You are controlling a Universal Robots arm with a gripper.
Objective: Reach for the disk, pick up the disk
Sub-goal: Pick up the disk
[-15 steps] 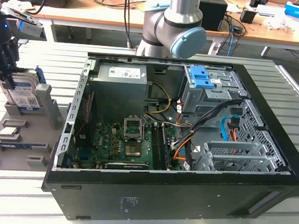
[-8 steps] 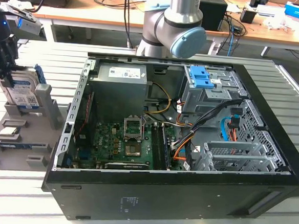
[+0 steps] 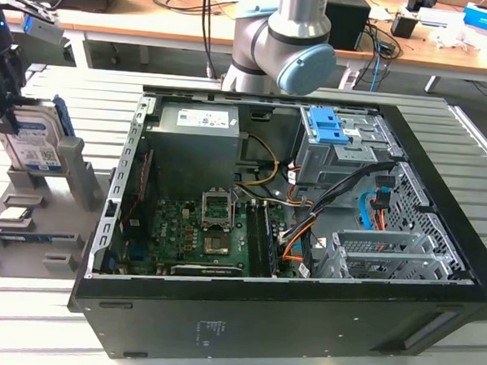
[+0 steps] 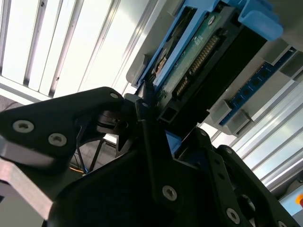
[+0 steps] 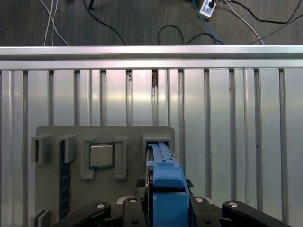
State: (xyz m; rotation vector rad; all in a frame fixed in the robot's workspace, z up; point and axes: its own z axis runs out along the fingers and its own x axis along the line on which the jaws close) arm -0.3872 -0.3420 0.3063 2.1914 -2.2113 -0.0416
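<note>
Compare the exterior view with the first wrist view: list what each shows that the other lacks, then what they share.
Exterior view: the open computer case and the arm's blue-capped joint. First wrist view: the cable-strewn dark floor beyond the table. Shared: the disk upright in its grey holder, the square chip beside it, the gripper at the disk.

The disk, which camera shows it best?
The exterior view: the disk stands upright in its gray holder, label showing. The second wrist view shows its green board side up close; the first wrist view sees it edge-on.
</note>
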